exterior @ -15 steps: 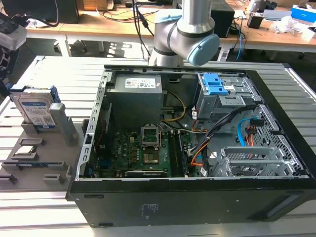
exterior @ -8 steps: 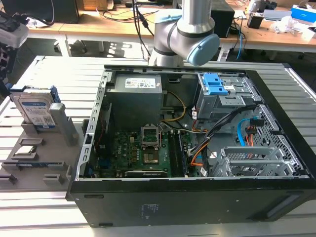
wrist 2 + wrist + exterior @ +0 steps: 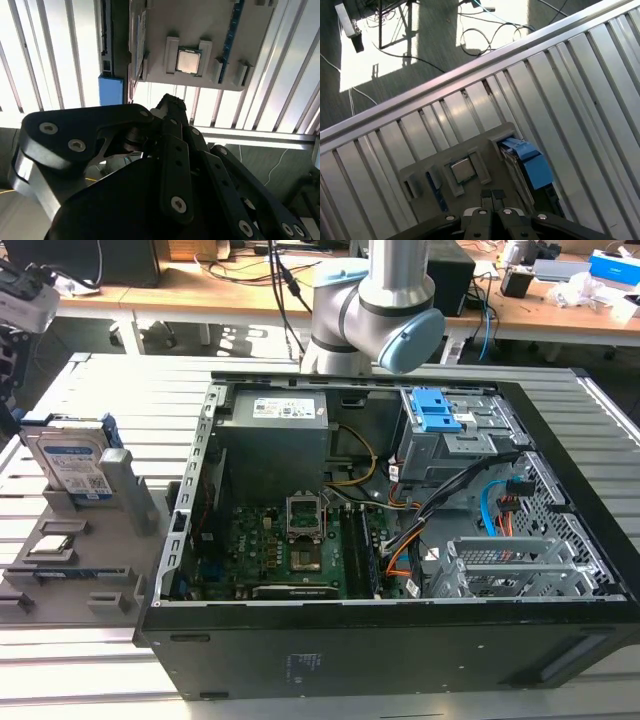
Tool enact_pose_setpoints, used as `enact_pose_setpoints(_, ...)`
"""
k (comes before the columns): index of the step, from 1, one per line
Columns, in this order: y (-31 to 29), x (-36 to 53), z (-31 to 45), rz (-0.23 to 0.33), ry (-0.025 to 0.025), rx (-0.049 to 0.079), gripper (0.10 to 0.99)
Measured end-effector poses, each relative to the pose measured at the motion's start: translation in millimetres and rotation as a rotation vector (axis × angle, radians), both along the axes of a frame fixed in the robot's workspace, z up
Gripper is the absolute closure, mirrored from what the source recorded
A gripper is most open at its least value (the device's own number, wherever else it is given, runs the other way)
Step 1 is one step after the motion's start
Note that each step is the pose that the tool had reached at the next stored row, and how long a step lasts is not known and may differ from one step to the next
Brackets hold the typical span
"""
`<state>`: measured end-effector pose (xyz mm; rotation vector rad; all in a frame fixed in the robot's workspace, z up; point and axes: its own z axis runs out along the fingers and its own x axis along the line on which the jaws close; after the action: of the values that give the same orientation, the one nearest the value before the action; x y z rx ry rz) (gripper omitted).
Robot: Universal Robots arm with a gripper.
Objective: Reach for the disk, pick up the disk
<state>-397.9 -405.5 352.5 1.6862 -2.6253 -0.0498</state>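
The gripper (image 3: 493,193) hangs, jaws closed and empty, over the grey holder (image 3: 480,142) near the bench (image 3: 580,90) edge; the disk (image 3: 522,165) stands on edge there, just aside of the jaws, long axis along the slats (image 3: 555,85).

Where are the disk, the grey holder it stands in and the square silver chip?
the disk (image 3: 72,468), exterior view, on its white-and-blue label.
the grey holder (image 3: 120,490), exterior view, on the upright wall beside the disk.
the square silver chip (image 3: 463,171), first wrist view, on its top face.
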Motion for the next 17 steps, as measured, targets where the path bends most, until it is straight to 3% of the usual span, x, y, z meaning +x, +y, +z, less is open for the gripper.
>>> enact_pose_setpoints(17, 0.0, 0.0, 0.0, 0.211, 0.0000, 0.000, 0.980)
